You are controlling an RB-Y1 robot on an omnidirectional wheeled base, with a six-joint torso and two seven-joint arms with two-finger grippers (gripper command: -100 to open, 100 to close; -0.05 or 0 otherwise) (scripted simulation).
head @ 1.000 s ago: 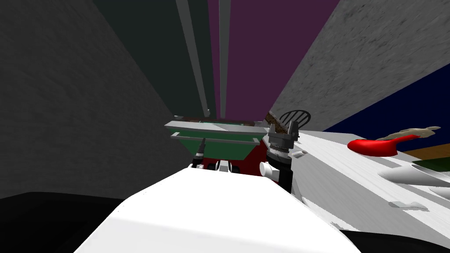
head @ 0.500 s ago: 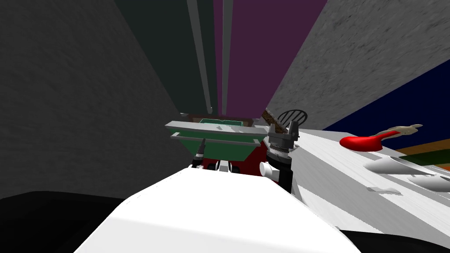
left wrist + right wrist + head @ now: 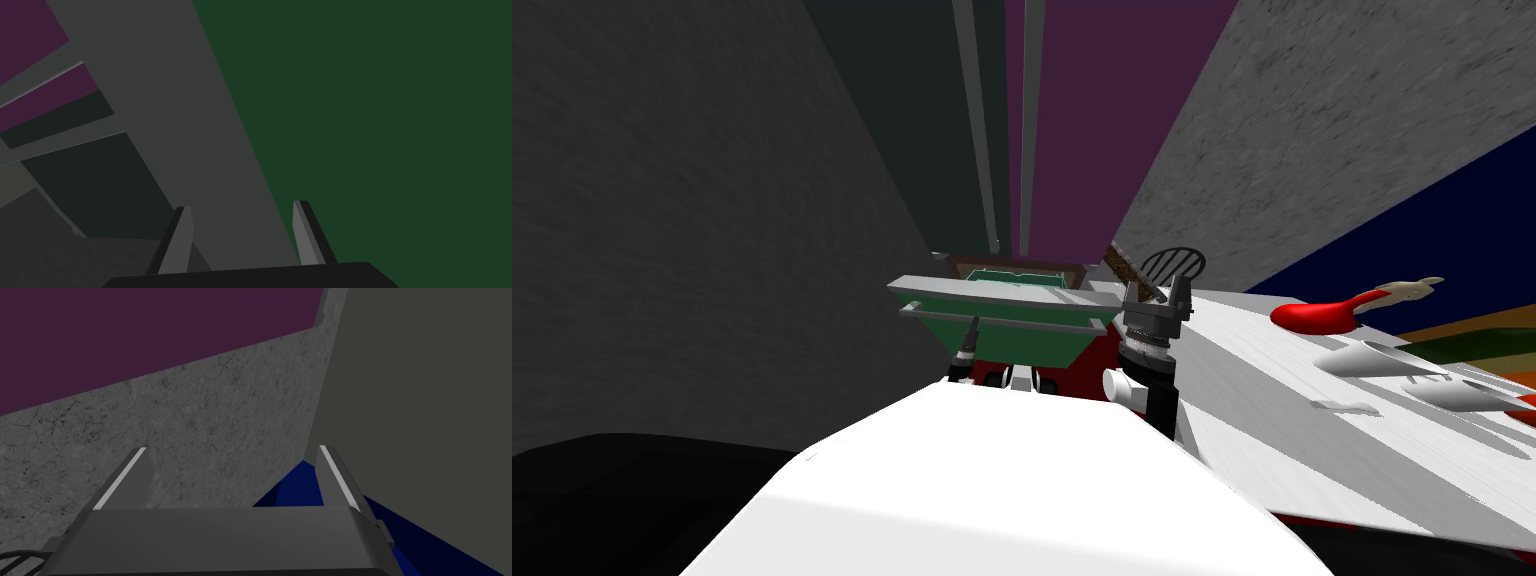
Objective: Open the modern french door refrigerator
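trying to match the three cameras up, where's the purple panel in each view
Head view: the purple panel runs up the top middle, just right of two grey bars.
Left wrist view: the panel lies far beyond the left gripper, across the grey band from the green surface.
Right wrist view: the panel lies beyond the right gripper, bordering the mottled grey wall.
Shared landmark: that mottled grey wall also edges the panel in the head view.
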